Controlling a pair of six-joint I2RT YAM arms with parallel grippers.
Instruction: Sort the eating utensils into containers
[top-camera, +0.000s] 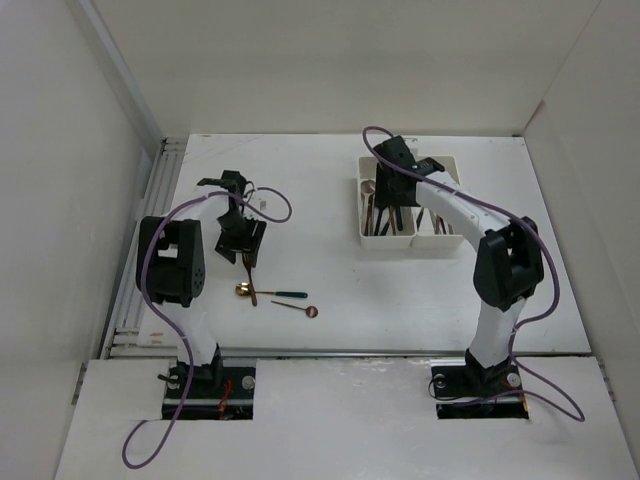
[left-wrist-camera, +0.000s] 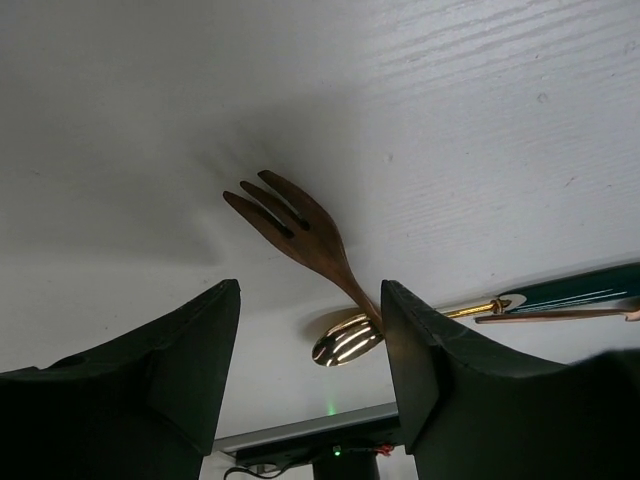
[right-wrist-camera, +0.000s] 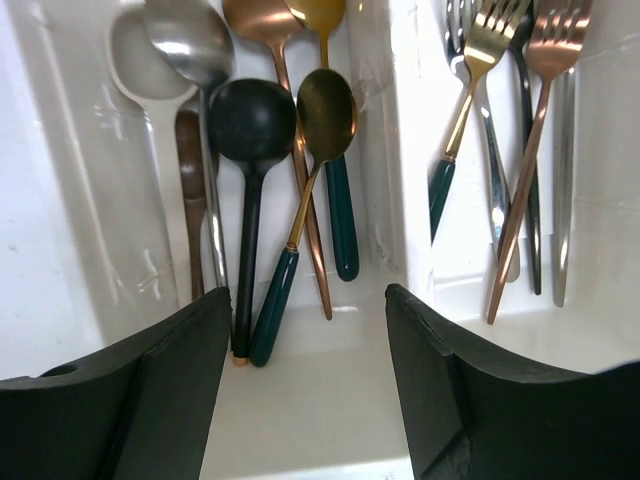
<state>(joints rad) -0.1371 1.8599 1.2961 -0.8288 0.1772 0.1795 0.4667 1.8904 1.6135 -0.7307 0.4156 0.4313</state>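
My left gripper (top-camera: 243, 243) is open, low over the table, its jaws wide apart (left-wrist-camera: 310, 290). A brown wooden fork (left-wrist-camera: 300, 225) lies just ahead of it, its handle running under the right finger (left-wrist-camera: 440, 360); it also shows in the top view (top-camera: 247, 263). A gold spoon (left-wrist-camera: 345, 340) with a teal handle (top-camera: 290, 295) and a copper spoon (top-camera: 310, 311) lie beside it. My right gripper (top-camera: 388, 198) is open and empty over the two joined white bins (top-camera: 410, 241). The left bin (right-wrist-camera: 60, 200) holds several spoons (right-wrist-camera: 325, 115). The right bin (right-wrist-camera: 610, 200) holds several forks (right-wrist-camera: 485, 45).
White walls close in the table on the left, back and right. A metal rail (top-camera: 135, 310) runs along the table's left edge. Purple cables (top-camera: 275, 205) loop off both arms.
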